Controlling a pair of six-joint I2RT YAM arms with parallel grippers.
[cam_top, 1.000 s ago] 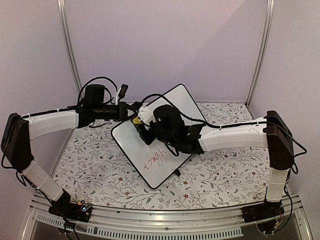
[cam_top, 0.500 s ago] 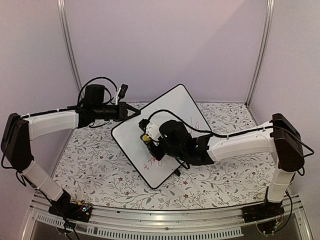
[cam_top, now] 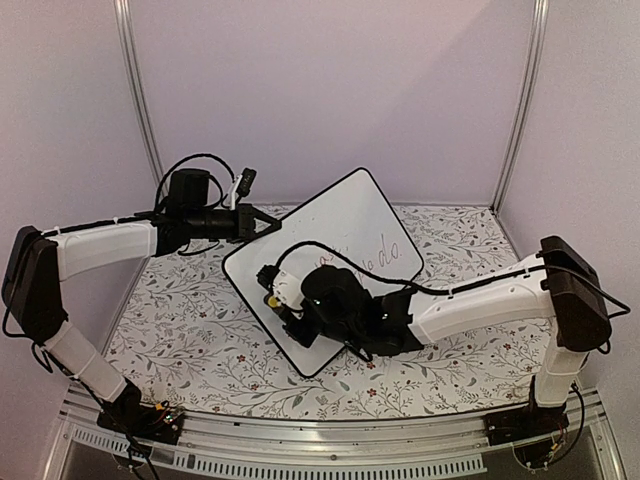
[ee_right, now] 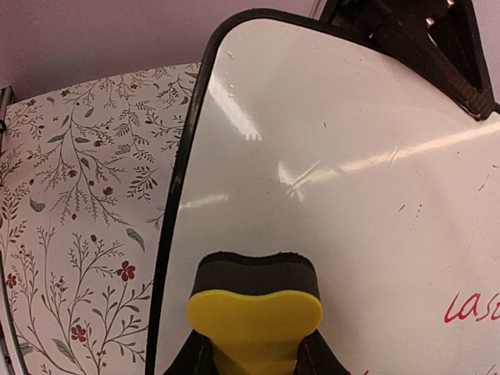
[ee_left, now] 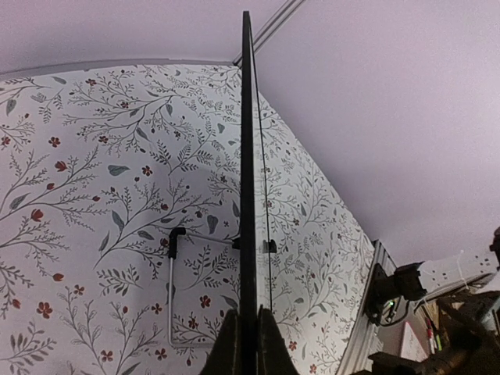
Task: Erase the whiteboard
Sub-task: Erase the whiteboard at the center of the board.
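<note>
Yellow eraser pinched by right gripper on the one whiteboard; top and left wrist views show left gripper clamping its edge

White whiteboard (red writing), yellow-and-black eraser, floral tablecloth.

The right gripper holds a yellow eraser against the whiteboard

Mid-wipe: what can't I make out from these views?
Top view: right gripper, eraser and arm hide the whiteboard's lower half; remaining writing unknown.
Right wrist view: red writing cut off by frame's right edge.
Left wrist view: board edge-on in left gripper; its face hidden.
</note>
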